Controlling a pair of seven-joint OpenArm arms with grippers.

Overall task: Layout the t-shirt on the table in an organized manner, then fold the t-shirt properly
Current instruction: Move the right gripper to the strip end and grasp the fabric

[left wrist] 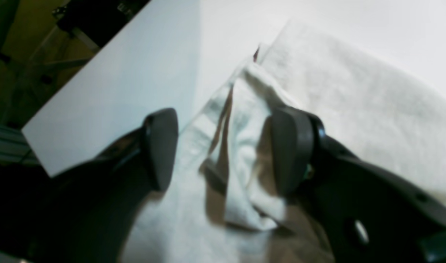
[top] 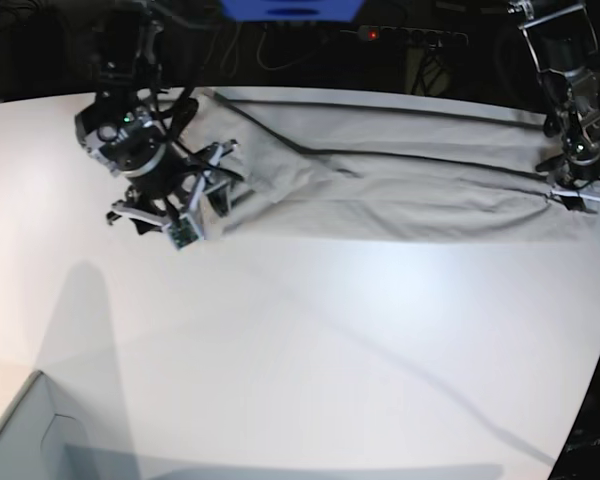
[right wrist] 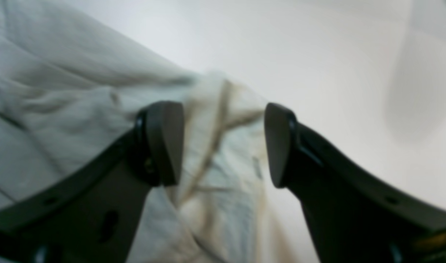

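Both pincers spread over the ends of the stretched t-shirt

I see the t-shirt [top: 380, 185] lying as a long, narrow band along the far side of the desk [top: 310, 340], one end at each arm. My right pincer [right wrist: 223, 144] stands wide, bunched cloth between its pads but not pinched; my left pincer [left wrist: 226, 149] is also spread, a rumpled fold sitting loosely between the pads near the desk edge. I judge the risk is this: closing now would catch several layers at once, so any pull would drag the shirt into a tighter rope, or off the near edge.
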